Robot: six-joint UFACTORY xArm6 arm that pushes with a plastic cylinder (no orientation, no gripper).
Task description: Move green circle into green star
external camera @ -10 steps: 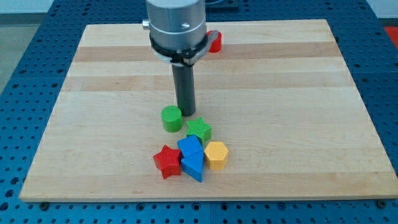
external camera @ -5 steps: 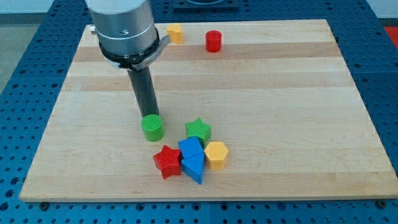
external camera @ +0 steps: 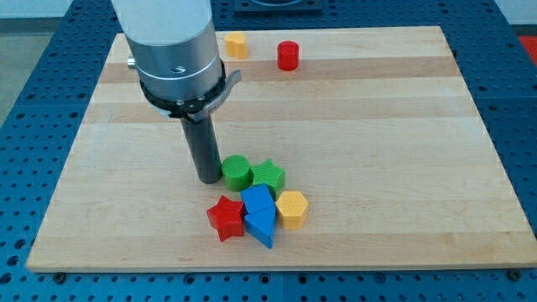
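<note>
The green circle [external camera: 237, 172] sits on the wooden board, touching the left side of the green star [external camera: 269, 175]. My tip [external camera: 207, 179] rests on the board right against the green circle's left side. The rod rises from there to the arm's grey body at the view's top left.
Just below the green star lie a blue block [external camera: 256, 200], a blue triangle-like block [external camera: 262, 225], a red star [external camera: 225, 218] and a yellow hexagon [external camera: 292, 208]. A yellow block [external camera: 236, 44] and a red cylinder [external camera: 288, 55] stand near the board's top edge [external camera: 336, 30].
The tip first pushed the green circle to the left, away from the star, then went round to its left side and pushed it right until it touches the green star.
</note>
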